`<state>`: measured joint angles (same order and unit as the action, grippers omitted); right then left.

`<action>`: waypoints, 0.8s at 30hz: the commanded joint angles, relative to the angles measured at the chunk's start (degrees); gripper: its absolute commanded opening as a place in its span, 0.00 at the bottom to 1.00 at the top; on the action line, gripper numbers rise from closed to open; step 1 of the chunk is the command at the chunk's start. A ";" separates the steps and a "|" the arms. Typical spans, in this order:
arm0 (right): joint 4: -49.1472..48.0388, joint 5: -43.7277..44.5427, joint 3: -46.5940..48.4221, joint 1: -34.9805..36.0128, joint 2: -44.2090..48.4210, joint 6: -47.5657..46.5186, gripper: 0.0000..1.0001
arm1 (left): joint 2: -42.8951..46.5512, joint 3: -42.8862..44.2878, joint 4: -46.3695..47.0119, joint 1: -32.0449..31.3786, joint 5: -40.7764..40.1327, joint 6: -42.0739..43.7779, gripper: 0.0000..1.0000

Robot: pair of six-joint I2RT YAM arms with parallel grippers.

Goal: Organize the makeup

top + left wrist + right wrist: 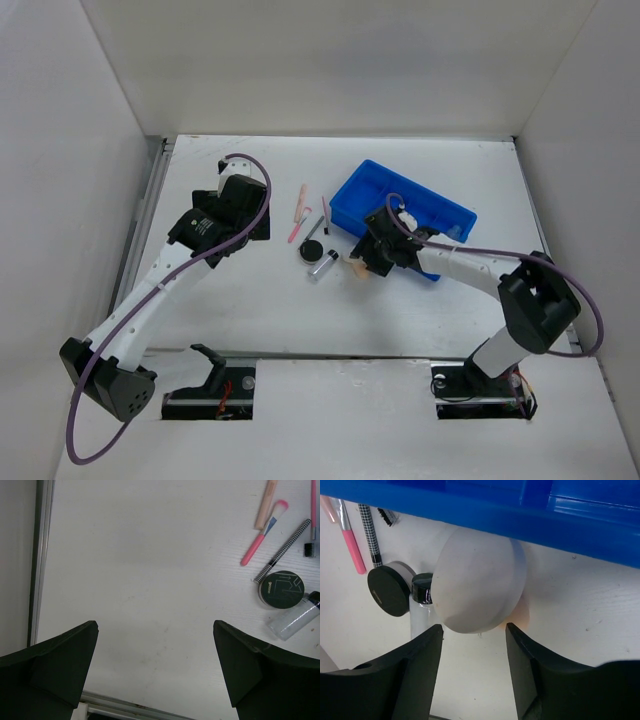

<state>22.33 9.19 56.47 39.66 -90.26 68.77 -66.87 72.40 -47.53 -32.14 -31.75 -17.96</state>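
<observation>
The makeup lies left of the blue tray (440, 210). In the right wrist view a beige sponge (477, 585) rests against the tray wall (520, 510), just beyond my right gripper (474, 627). That gripper is open and its tips flank the sponge's near edge without pinching it. Beside the sponge are a clear bottle (421, 612), a black compact (387, 591), a pink brush (351, 547) and a checkered pencil (370, 535). My left gripper (155, 625) is wide open over bare table, left of the compact (282, 588) and bottle (295, 617).
White walls enclose the table on three sides. A metal rail (42, 555) runs along the left edge. A beige stick (266, 505) and another thin brush (312, 520) lie near the pink brush (262, 540). The sponge (356, 266) sits by the tray's near-left corner.
</observation>
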 commanded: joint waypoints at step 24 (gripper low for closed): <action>4.82 4.08 11.02 1.02 2.98 -4.78 0.00 | 1.22 -0.51 0.07 0.06 -1.73 0.64 1.00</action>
<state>25.61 12.10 62.78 39.48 -91.64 65.95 -66.87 72.36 -47.53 -32.14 -31.81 -17.89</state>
